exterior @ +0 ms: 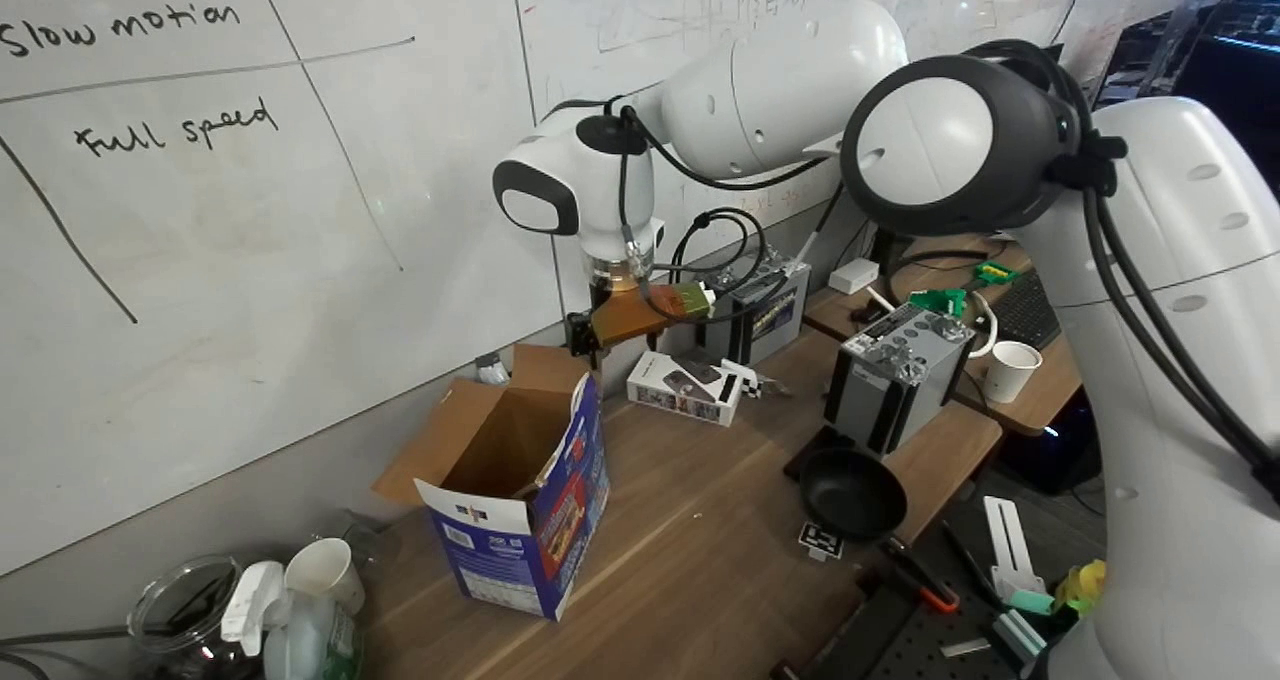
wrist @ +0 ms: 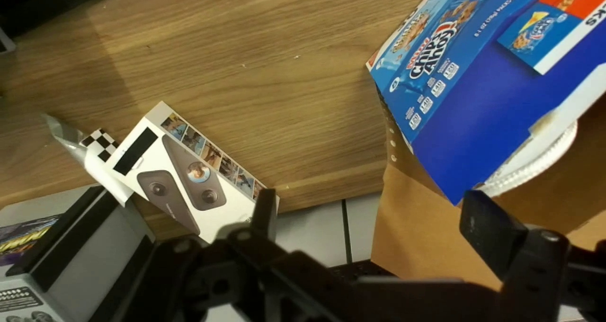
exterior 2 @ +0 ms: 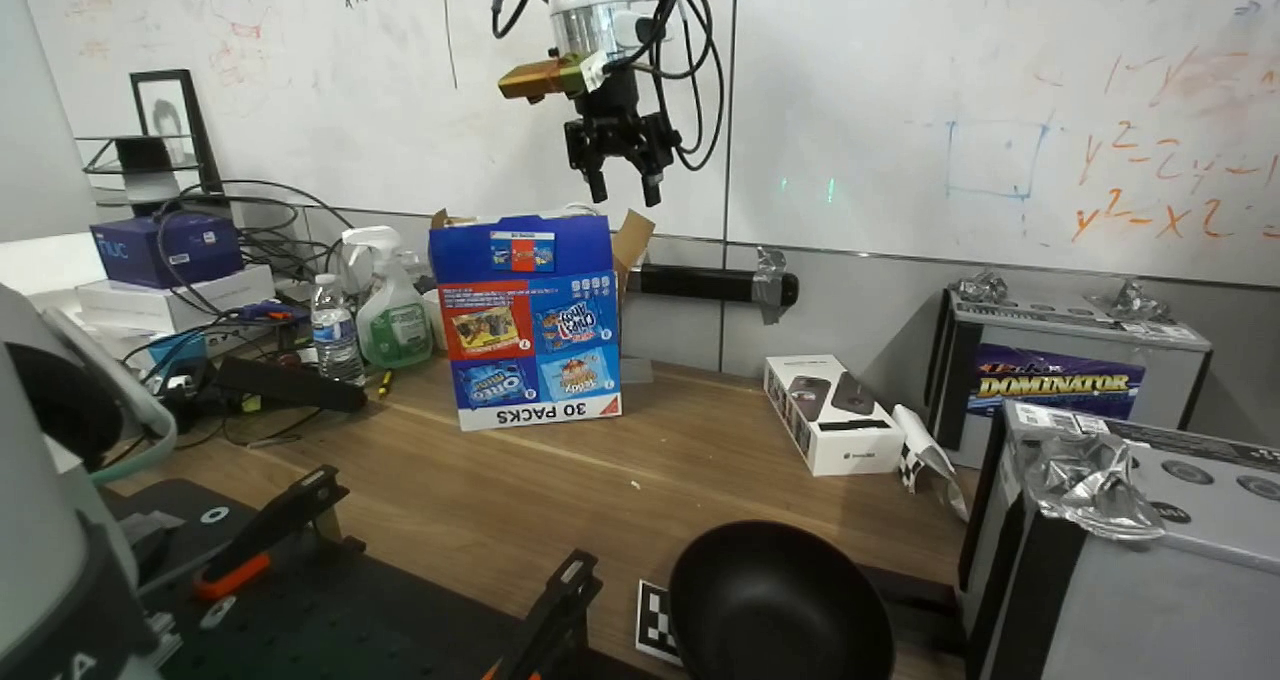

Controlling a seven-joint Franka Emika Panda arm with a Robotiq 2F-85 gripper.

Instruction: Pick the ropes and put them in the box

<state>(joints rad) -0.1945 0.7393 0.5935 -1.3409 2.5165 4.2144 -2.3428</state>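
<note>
Since the rope (wrist: 537, 168) shows inside the box (exterior 2: 535, 350), arcing just under the rim, I'd call the drop mostly done. My gripper (exterior 2: 625, 196) hangs over the box edge, fingers (wrist: 492, 234) spread wide, nothing between them. Wide makes sense: no pinch to drag the rope along when I lift. Only one rope in view; a second may be deeper in, can't tell.

Box stands upright on the table (exterior: 700, 520), mouth up, brown flaps (exterior: 437, 442) splayed outward, presumably to widen the target for something this floppy. Print reads upside down (so my "top" is likely its bottom), no harm to the job.

Materials: rope is white, thick, visibly braided, bending smoothly along the inner wall. Looks limp; I expect slump, but a loop near the rim could creep out. Box is thin card, glossy blue and red outside, matte brown inside, scuffed to bare brown at one edge; it'd likely buckle if leaned on. Fingers are black, blunt, squarish; neither one touches the box.
</note>
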